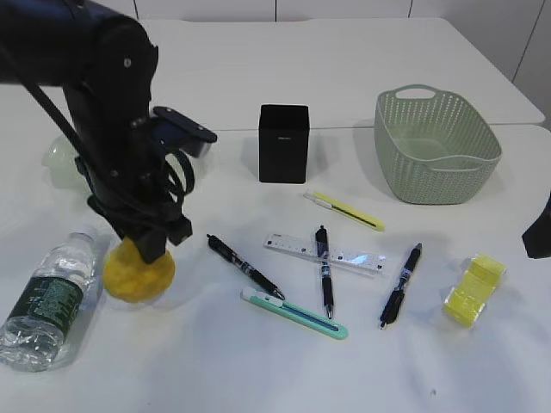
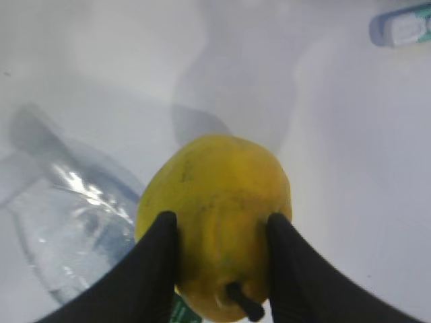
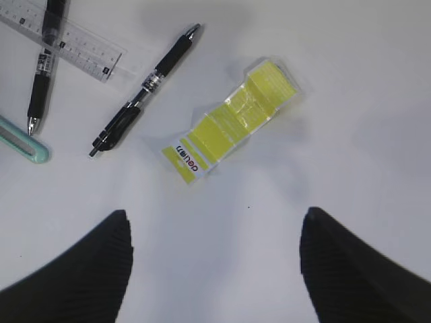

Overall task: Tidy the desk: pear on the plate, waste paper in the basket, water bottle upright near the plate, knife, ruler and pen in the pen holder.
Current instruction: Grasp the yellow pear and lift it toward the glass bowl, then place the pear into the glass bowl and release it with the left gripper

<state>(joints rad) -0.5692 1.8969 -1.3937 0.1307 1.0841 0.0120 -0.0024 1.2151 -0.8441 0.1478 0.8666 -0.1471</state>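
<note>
My left gripper (image 1: 145,251) (image 2: 219,225) is shut on the yellow pear (image 1: 138,275) (image 2: 215,202), low over the table at the front left, stem toward the wrist camera. The water bottle (image 1: 47,297) (image 2: 74,215) lies on its side just left of the pear. The pale-green plate (image 1: 58,159) is mostly hidden behind the left arm. My right gripper (image 1: 538,228) (image 3: 215,222) is open and empty above the yellow waste paper (image 1: 473,289) (image 3: 232,118). The ruler (image 1: 353,258) (image 3: 81,44) lies mid-table under a pen (image 1: 325,271). The black pen holder (image 1: 283,143) stands behind it.
The green basket (image 1: 435,146) stands at the back right. A yellow knife (image 1: 349,211) and a green knife (image 1: 297,314) (image 3: 20,138) lie mid-table, with two more pens (image 1: 245,267) (image 1: 401,284). A table seam runs behind the holder.
</note>
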